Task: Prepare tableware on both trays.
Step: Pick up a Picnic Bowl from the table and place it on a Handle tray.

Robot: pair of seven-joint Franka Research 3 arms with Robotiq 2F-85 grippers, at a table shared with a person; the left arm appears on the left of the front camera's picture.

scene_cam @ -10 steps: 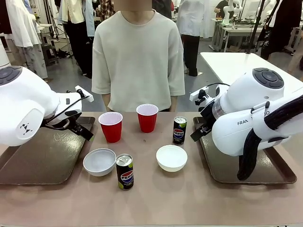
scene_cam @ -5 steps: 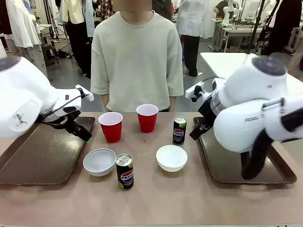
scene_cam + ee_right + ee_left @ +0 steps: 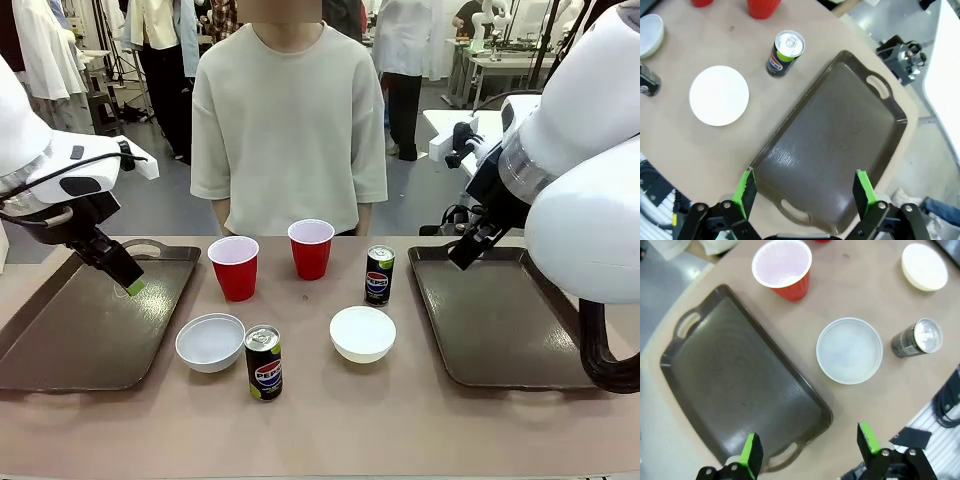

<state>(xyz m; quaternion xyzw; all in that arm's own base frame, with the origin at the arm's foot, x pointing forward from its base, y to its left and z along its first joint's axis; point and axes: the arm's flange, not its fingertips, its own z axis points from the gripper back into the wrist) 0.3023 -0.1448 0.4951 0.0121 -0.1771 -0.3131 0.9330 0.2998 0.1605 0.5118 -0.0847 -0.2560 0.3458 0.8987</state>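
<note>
Now both gape wide: my left end effector (image 3: pixel 809 447) over left tray (image 3: pixel 740 385), right end effector (image 3: pixel 804 187) over right tray (image 3: pixel 840 135).

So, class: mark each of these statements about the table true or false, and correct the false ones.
1. The left tray and right tray hold nothing. True.
2. The left end effector and right end effector are both open. True.
3. A can stands on the right tray. False: the near can and far can stand on the table, between the trays.
4. The cups are stacked. False: the left cup and right cup stand apart, side by side.
</note>
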